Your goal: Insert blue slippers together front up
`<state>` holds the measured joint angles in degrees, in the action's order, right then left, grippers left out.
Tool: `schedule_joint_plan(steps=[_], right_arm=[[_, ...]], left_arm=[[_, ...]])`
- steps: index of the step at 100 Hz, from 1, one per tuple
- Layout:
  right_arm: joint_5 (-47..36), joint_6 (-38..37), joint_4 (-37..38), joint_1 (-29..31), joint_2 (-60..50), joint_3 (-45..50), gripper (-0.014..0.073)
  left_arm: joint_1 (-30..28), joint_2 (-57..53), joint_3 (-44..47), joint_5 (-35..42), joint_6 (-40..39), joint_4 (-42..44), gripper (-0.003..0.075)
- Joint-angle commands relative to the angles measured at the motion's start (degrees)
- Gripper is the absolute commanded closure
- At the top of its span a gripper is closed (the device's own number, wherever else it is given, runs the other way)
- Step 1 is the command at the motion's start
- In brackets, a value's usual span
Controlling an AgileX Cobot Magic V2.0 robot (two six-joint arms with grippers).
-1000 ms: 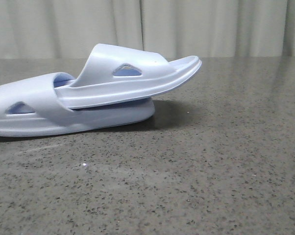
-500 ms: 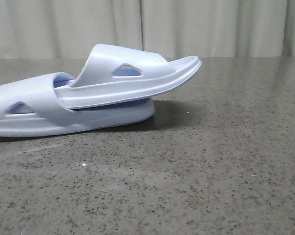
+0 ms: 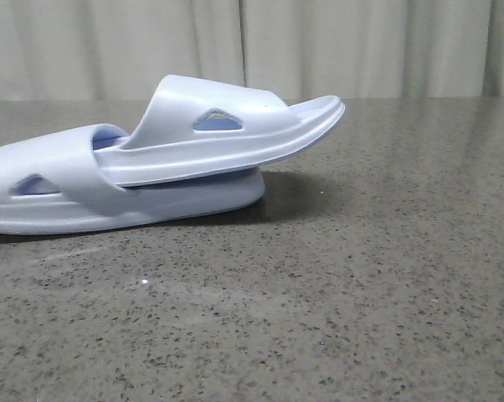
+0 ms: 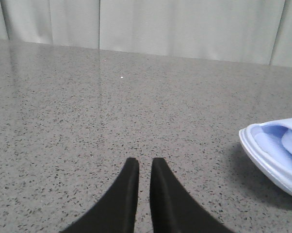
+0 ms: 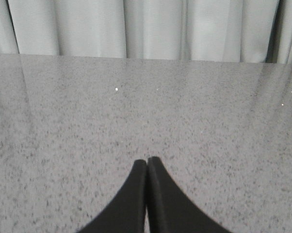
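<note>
Speckled grey stone table, pale curtains

A dark grey speckled stone surface fills the front view, glossy with faint reflections. Along its far edge hangs a pale pleated curtain.

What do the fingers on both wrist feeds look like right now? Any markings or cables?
Left gripper and right gripper look alike: two plain matte black fingers each, wide at the base and curving in to narrow rounded tips. No markings, cables or pads show, and the arms themselves are out of view.
</note>
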<state>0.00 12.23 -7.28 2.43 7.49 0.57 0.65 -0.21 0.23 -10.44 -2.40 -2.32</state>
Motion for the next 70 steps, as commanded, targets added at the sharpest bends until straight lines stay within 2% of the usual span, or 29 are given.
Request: schedule_joint_plan(steps=[1,4,25,70], right_arm=[[-4.94,-0.76,1.05,0.51,-2.75,1.37,0.0673],[-1.41,-1.02,1.17,0.64,-3.78,1.25,0.0673],[4.11,-1.02,2.2,1.64,-8.16,1.25,0.0673],[2.67,-1.02,2.33,1.64,-8.84,1.25,0.0673]], left_arm=[[0.52,-0.67,0.5,4.14,-0.58,-0.32,0.0705],[0.52,-0.67,0.5,4.14,-0.58,-0.32,0.0705],[0.52,-0.67,0.5,4.14,-0.58,-0.32,0.0705],[0.52,-0.67,0.5,4.14,-0.58,-0.32,0.0705]])
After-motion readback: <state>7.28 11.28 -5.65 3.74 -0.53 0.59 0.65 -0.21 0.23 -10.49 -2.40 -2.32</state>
